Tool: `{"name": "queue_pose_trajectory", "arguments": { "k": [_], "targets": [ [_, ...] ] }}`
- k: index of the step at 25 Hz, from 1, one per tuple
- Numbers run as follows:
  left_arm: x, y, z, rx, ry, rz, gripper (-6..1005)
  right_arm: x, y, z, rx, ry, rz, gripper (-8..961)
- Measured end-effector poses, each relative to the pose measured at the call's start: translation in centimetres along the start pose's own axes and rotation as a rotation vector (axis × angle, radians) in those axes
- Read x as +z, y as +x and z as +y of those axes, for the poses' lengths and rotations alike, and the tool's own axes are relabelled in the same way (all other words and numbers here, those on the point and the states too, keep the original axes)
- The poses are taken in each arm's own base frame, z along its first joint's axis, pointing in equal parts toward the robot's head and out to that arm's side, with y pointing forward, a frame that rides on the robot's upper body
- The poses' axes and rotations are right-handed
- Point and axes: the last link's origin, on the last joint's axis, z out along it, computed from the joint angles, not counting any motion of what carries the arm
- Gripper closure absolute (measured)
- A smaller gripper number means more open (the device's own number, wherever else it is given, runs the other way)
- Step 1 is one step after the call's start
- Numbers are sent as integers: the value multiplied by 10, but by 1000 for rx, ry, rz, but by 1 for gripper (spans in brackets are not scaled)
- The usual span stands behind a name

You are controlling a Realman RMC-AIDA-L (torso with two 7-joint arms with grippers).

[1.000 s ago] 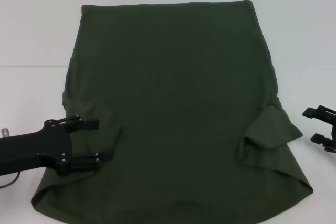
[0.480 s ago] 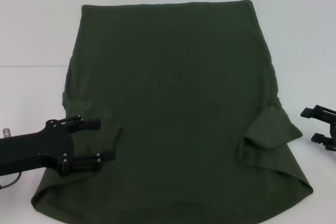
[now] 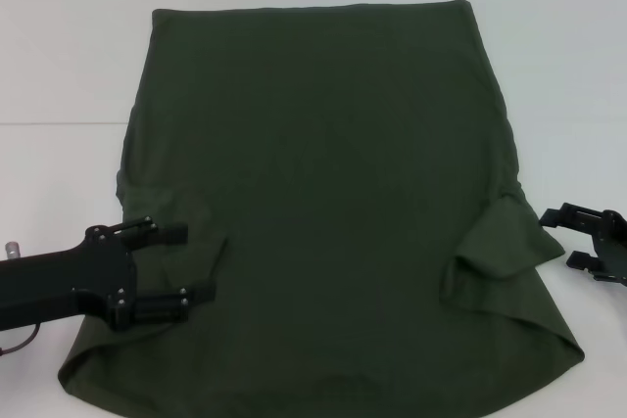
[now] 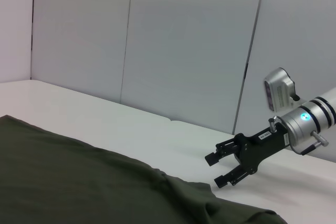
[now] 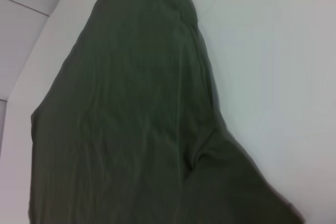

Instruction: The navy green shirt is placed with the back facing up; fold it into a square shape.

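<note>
No brand, label or writing readable anywhere; the navy green shirt (image 3: 323, 193) is plain dark olive with no print. It lies spread flat across the white table (image 3: 69, 66), its straight edge at the far side and a curved edge nearest the robot; both side edges run roughly straight, with a small fold of cloth turned in on each side low down. The fold on the right side (image 3: 500, 247) stands up a little in a loose flap; the left fold (image 3: 191, 252) lies flatter. Left gripper (image 3: 186, 261) is over the shirt's near left part, jaws wide apart, the two fingers hovering well above the left fold, nothing clamped between them; the fingertips do not touch the cloth. Right gripper (image 3: 556, 237) is at the right edge of the head view, just beside the right flap, over bare table, jaws spread wide and holding nothing. The left wrist view shows the right gripper (image 4: 219, 169) low above the table, fingers parted, close to the shirt's rumpled edge (image 4: 184, 192). The right wrist view shows only shirt (image 5: 131, 129), table and a bit of wall.
</note>
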Motion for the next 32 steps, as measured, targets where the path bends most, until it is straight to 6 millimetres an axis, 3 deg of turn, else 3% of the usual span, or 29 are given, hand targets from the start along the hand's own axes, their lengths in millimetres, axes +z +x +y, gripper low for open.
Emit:
{"name": "queue_pose_trajectory", "arguments": {
  "k": [32],
  "targets": [
    [-1, -2, 0, -8, 5, 1, 123, 12, 3, 7, -36, 17, 3, 44]
  ]
}}
